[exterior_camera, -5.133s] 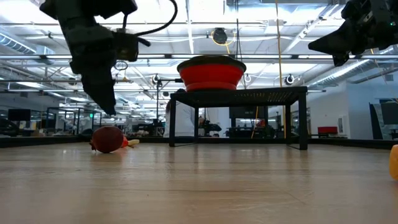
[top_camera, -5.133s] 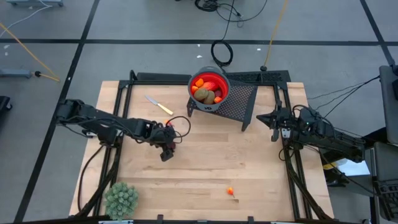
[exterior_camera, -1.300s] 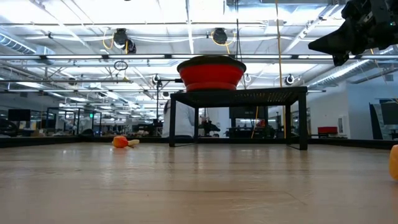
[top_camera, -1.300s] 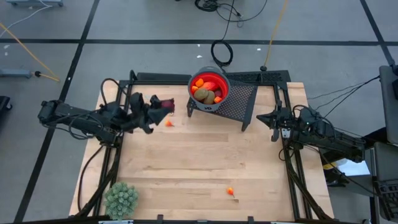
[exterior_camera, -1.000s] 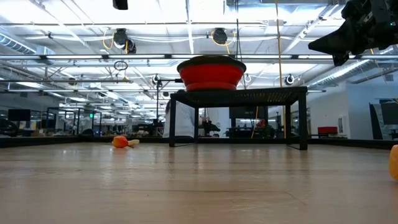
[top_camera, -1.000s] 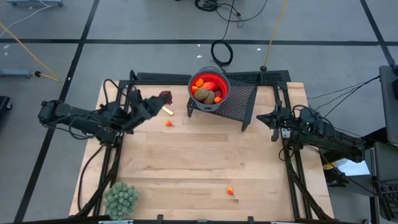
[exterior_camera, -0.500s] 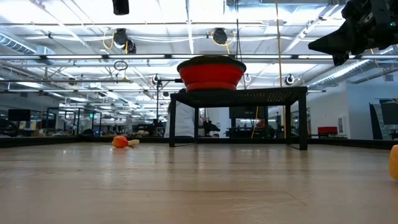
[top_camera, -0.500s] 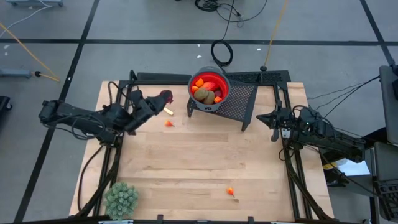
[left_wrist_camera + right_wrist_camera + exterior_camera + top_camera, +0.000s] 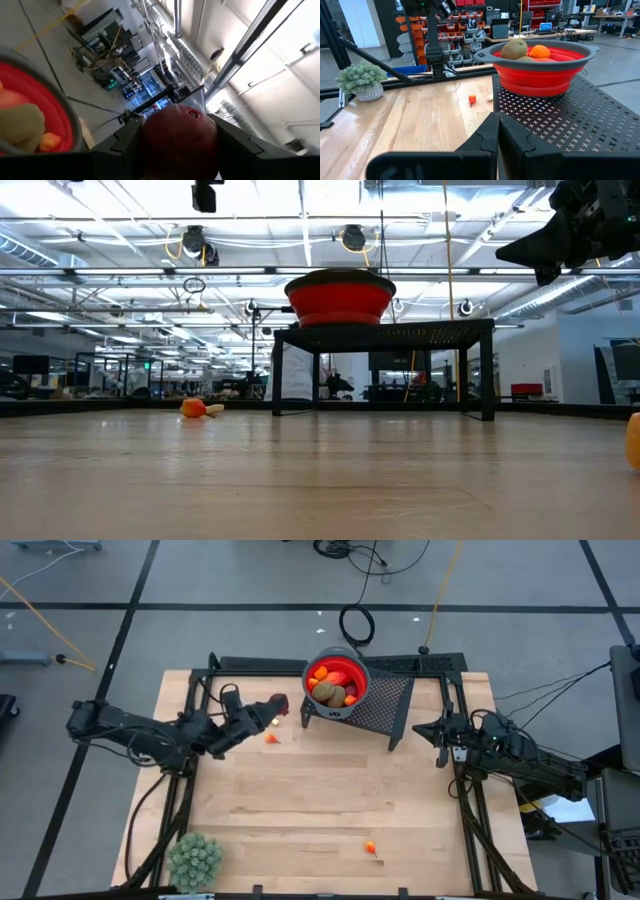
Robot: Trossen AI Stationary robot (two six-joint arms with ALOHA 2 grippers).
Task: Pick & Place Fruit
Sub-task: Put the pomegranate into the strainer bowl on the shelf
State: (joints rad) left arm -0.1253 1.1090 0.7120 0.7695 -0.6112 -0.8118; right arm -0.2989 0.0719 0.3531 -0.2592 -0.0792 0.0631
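At the near edge of the wooden table [image 9: 320, 810], a pale green spiky plant ball [image 9: 194, 860] is seen at the left corner, and a tiny orange piece [image 9: 370, 847] lies alone toward the right. Farther in, a second small orange piece [image 9: 271, 738] rests on the wood, just beside a yellow-handled knife that is largely hidden under the left arm. Above this spot the left gripper [image 9: 272, 706] is raised, its jaws pinching a dark red round fruit [image 9: 180, 135], which is held close to the red bowl [image 9: 338, 681]. At the right side, the right gripper [image 9: 441, 734] is parked beside the stand with its fingers [image 9: 492, 137] pressed together and nothing between them. At the far side, the bowl is set on a black perforated stand [image 9: 385, 705]; a brown kiwi-like oval [image 9: 514, 49] and orange pieces [image 9: 539, 51] lie inside it.
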